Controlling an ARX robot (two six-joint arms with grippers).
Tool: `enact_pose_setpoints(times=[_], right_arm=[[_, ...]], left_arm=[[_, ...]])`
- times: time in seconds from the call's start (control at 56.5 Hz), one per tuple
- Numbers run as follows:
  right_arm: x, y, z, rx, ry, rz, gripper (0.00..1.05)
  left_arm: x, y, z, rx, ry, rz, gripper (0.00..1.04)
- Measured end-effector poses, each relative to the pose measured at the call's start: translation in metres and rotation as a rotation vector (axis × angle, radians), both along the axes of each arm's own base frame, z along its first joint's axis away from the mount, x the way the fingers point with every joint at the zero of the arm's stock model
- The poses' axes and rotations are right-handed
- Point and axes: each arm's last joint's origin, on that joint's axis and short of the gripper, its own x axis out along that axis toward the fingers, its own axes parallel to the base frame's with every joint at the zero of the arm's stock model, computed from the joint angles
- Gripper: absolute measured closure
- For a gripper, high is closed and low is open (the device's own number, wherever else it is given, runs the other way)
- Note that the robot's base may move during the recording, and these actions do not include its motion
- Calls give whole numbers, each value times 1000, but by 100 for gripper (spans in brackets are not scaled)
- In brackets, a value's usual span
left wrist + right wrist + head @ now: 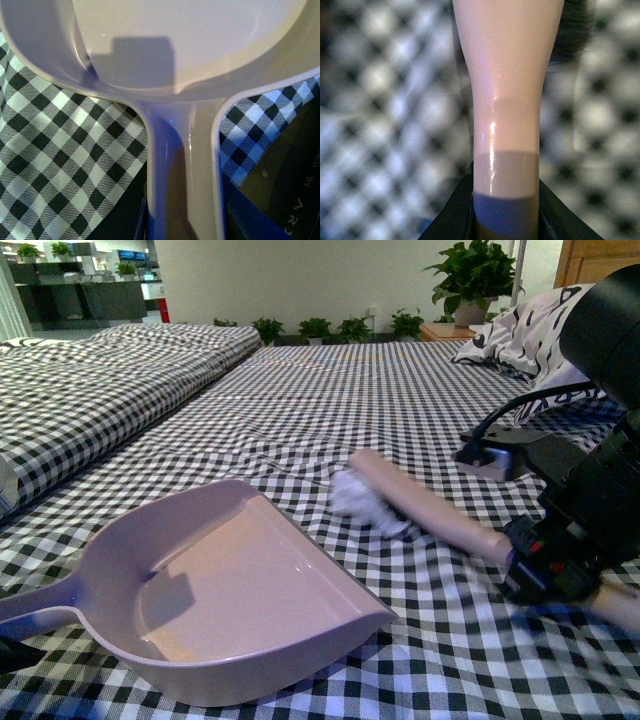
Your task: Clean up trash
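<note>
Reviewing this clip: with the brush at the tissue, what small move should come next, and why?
Probably a short sweep by the right gripper, pushing the brush leftward: the tissue wad lies just off the open lip of the empty dustpan, which the left gripper holds by its handle.

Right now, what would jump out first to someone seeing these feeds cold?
The big pale pinkish dustpan fills the near left of the checked bedspread, its handle in the left gripper. Just beyond its open lip, the brush held by the right gripper blurs against a small white tissue wad.
</note>
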Motion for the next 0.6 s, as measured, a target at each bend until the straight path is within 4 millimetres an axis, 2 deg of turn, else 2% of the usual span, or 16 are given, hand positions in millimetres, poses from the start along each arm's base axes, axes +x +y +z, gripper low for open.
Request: enact_pose_setpoints(times=[0.142, 0.301, 0.425, 0.602], right_arm=[[-11, 4, 14, 131, 34, 66, 85], [-9, -20, 44, 251, -16, 11, 85], [-3, -32, 52, 284, -34, -41, 85], [3, -37, 54, 258, -89, -91, 85]], left_arm=[[0, 0, 0, 0, 0, 0, 78], [0, 0, 0, 1, -1, 0, 78], [0, 0, 0, 1, -2, -1, 78], [0, 0, 0, 1, -2, -1, 78]])
